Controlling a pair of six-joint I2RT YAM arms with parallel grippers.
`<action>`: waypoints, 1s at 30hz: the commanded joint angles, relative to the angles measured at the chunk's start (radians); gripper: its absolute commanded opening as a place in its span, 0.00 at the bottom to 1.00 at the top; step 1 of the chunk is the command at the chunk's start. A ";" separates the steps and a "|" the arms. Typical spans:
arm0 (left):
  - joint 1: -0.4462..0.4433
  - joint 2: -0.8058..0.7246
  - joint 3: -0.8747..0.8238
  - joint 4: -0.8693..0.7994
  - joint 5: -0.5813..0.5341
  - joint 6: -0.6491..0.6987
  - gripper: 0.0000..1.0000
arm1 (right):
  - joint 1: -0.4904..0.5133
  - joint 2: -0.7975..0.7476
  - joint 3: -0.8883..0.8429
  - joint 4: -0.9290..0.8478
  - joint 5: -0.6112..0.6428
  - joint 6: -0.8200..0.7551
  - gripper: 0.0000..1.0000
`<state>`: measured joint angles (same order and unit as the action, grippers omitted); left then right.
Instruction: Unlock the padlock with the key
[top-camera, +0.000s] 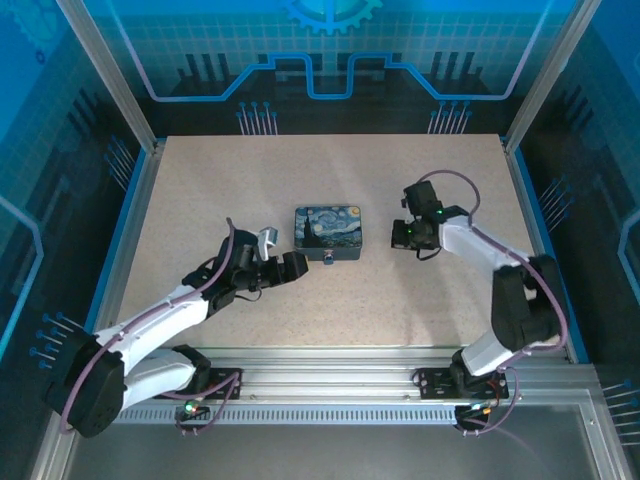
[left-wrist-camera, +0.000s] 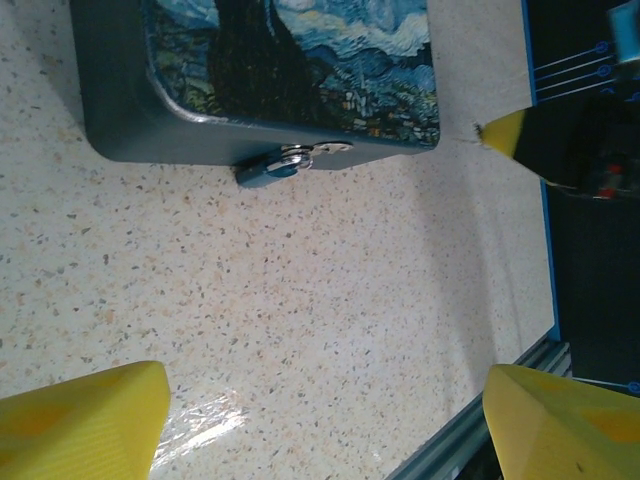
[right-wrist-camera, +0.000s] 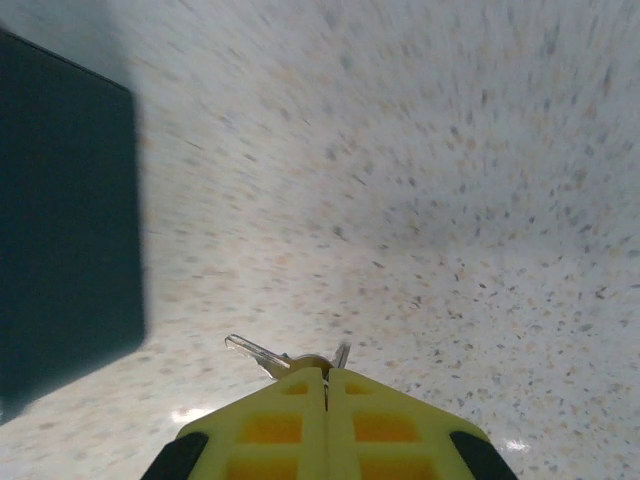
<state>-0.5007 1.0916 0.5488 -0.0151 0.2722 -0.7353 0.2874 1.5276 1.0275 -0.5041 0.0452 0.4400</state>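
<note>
- Right gripper (right-wrist-camera: 325, 378): I see its yellow fingers pressed flat together, pinching the key (right-wrist-camera: 262, 352) near its head. The thin blade pokes out to the left above the table (right-wrist-camera: 480, 200), apart from the tin (right-wrist-camera: 60, 220).
- Risk at the grip: I judge the hold shallow, with little metal between the pads. A side load at the keyhole may swivel the key or flick it out.
- Padlock (left-wrist-camera: 272, 168): it hangs from the hasp on the tin's front wall, low by the table. I cannot tell whether it touches the table, nor where its keyhole faces, so I cannot confirm the blade's angle.
- Left gripper (left-wrist-camera: 325, 400): it is spread wide and empty, to the left of the padlock, touching nothing.
- Risk at the lock: unheld, the small body would likely pivot on its shackle, or push the tin back, when the key presses in.
- Risk of crowding: both wrists must meet at one tiny spot, so I expect fingers to hide the keyhole or knock together.
</note>
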 joint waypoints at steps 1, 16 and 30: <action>-0.006 -0.024 0.057 0.011 0.000 -0.015 0.83 | 0.005 -0.120 -0.010 0.003 -0.070 -0.028 0.00; -0.032 0.062 0.271 0.139 0.129 -0.103 0.71 | 0.174 -0.423 0.019 0.024 -0.141 -0.033 0.00; -0.167 0.212 0.427 0.154 0.102 -0.083 0.56 | 0.367 -0.445 0.024 0.078 -0.073 0.000 0.00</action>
<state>-0.6514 1.2858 0.9352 0.1181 0.3641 -0.8257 0.6361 1.1065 1.0275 -0.4446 -0.0566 0.4282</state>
